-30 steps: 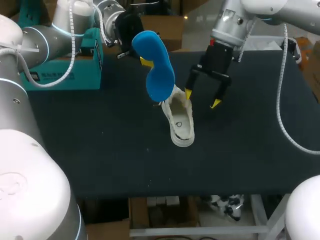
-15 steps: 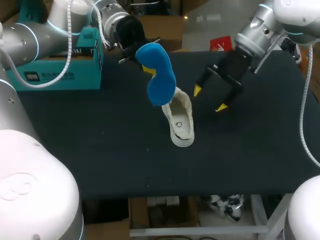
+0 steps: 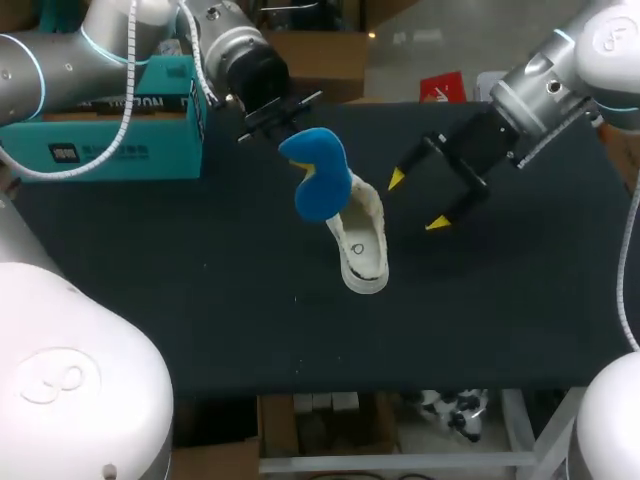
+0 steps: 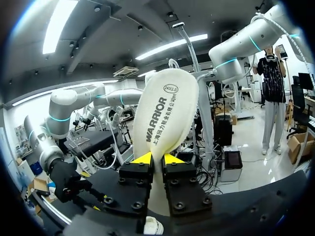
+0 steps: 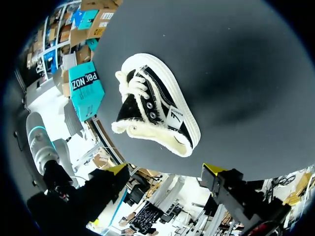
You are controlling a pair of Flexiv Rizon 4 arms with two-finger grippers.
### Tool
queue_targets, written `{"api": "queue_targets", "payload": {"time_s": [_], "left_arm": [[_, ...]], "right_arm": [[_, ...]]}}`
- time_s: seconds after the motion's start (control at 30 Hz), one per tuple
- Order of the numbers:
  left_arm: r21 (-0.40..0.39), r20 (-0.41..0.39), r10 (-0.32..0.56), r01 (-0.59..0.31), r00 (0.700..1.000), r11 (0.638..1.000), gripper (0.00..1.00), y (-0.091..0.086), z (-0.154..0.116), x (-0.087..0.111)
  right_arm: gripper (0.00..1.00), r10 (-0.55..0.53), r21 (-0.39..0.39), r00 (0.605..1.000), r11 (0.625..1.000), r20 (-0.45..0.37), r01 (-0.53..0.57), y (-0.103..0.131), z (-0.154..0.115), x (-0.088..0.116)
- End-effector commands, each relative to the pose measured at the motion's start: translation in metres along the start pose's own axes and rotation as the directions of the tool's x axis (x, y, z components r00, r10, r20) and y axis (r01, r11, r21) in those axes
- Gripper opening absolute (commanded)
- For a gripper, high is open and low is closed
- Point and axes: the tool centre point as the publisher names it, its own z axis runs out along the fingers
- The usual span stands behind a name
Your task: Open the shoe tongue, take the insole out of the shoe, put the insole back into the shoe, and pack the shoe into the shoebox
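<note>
Shoebox (image 3: 120, 125), teal, on the surface (image 3: 200, 300) at far left. Left end effector (image 4: 157, 160) pinches the middle of the blue insole (image 3: 320, 180), which hangs over the shoe (image 3: 362, 245). It is probably thin, light, bendy foam. Right end effector (image 3: 417, 201) is spread wide and empty, near the shoe.

Pinched in your left pincer (image 4: 156, 158), the blue foam insole (image 3: 320, 180) looks matt; ahead of your right pincer (image 5: 165, 169), the black canvas shoe (image 5: 157, 110) shows fleecy cream lining.
</note>
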Motion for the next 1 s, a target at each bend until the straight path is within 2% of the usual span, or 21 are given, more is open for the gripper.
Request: {"api": "queue_targets", "payload": {"time_s": [0.03, 0.13, 0.57, 0.6, 0.73, 0.8, 1.0], "left_arm": [[-0.195, 0.012, 0.040, -0.037, 0.999, 0.980, 0.00, -0.001, 0.012, 0.007], [-0.306, 0.020, 0.028, -0.021, 0.999, 0.952, 0.00, 0.006, 0.017, 0.008], [-0.306, 0.020, 0.028, -0.021, 0.999, 0.952, 0.00, 0.006, 0.017, 0.008], [-0.306, 0.020, 0.028, -0.021, 0.999, 0.952, 0.00, 0.006, 0.017, 0.008], [-0.324, 0.047, 0.071, -0.052, 0.996, 0.945, 0.00, 0.023, 0.015, 0.009], [-0.308, 0.039, 0.101, -0.084, 0.994, 0.948, 0.00, 0.027, 0.017, 0.009], [-0.301, -0.007, 0.178, -0.172, 0.984, 0.938, 0.00, 0.037, 0.023, 0.003]], "right_arm": [[1.00, 0.201, 0.116, 0.976, 0.975, -0.085, -0.191, -0.003, 0.005, -0.006], [1.00, 0.214, 0.123, 0.973, 0.972, -0.091, -0.202, -0.005, 0.005, -0.006], [1.00, 0.214, 0.123, 0.973, 0.972, -0.091, -0.202, -0.005, 0.005, -0.006], [1.00, 0.208, 0.130, 0.972, 0.973, -0.113, -0.194, -0.002, 0.006, -0.003], [1.00, 0.262, 0.153, 0.943, 0.960, -0.207, -0.233, 0.004, 0.003, 0.002], [1.00, 0.294, 0.188, 0.923, 0.949, -0.246, -0.252, 0.005, 0.003, 0.003], [1.00, 0.383, 0.227, 0.869, 0.919, -0.313, -0.323, -0.003, 0.007, 0.007]]}}
